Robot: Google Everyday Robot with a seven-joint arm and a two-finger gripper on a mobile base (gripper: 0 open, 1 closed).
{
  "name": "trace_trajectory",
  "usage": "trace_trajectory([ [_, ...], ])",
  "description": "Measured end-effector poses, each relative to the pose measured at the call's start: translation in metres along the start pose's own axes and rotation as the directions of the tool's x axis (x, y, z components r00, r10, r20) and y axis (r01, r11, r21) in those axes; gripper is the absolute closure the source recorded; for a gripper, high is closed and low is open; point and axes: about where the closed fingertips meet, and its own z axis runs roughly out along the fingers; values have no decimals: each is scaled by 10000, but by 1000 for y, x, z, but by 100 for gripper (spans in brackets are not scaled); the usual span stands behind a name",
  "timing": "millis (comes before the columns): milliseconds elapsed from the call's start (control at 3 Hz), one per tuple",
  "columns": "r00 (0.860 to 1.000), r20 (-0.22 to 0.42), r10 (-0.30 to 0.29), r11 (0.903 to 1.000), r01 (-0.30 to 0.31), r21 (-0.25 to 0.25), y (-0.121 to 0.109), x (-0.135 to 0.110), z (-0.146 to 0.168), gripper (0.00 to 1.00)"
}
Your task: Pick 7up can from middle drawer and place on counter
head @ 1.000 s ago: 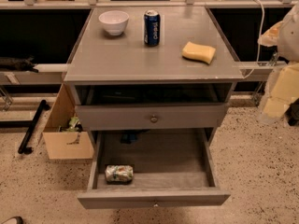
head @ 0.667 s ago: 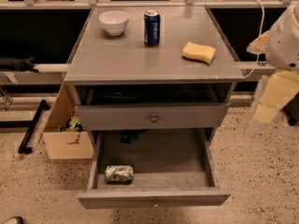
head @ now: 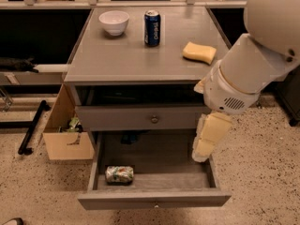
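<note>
The 7up can [head: 119, 174] lies on its side in the front left corner of the open drawer [head: 154, 199], which is pulled out low at the front of the cabinet. The counter [head: 131, 55] is the grey top of the cabinet. My gripper [head: 202, 153] hangs down from the large white arm [head: 248, 69], over the drawer's right side wall. It is well to the right of the can and holds nothing that I can see.
On the counter stand a dark blue Pepsi can [head: 152, 28], a white bowl [head: 114, 22] and a yellow sponge [head: 199, 52]. A closed drawer front with a brass knob [head: 154, 119] sits above the open drawer. A cardboard box [head: 65, 137] stands on the floor at the left.
My arm has swung in from the right edge of the view towards the cabinet, and the gripper now hangs over the drawer's right side. The can has not moved.
</note>
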Motion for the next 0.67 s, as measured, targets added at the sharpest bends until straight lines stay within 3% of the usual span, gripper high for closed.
trace_trajectory([
  [333, 10000, -32, -20, 10000, 20, 35, -1, 2, 4, 0],
  [667, 9995, -265, -161, 9995, 168, 281, -9, 18, 30, 0],
])
